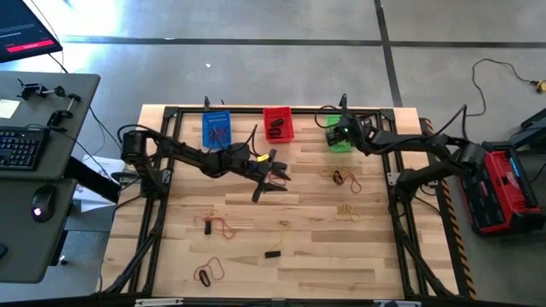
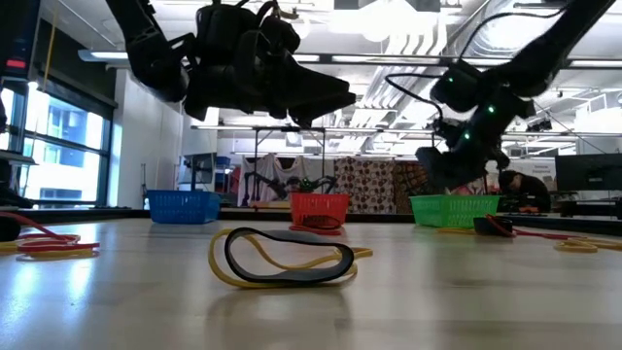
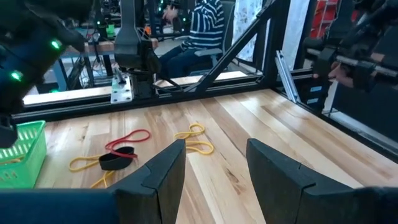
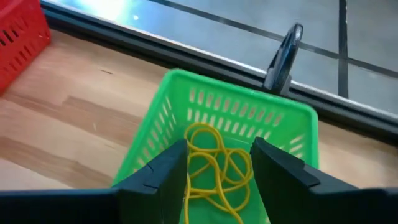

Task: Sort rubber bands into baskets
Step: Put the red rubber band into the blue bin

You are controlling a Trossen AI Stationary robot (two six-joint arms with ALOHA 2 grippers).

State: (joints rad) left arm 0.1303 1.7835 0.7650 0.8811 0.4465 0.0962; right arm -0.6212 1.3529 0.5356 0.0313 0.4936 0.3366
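R gripper [image 4: 214, 171] part open over green basket [image 4: 245, 99] w/ yellow bands [image 4: 214, 158]; L gripper [image 3: 214, 174] part open mid-table; no legible writing.

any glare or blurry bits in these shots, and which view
High view: bright glare washes the floor beyond the table. Low view: ceiling lights blow out, the left gripper hangs in dark silhouette, and the near rubber band looks soft. Right wrist view: glare strip on the floor past the green basket.

no readable text, no readable labels, no brands, no numbers anywhere
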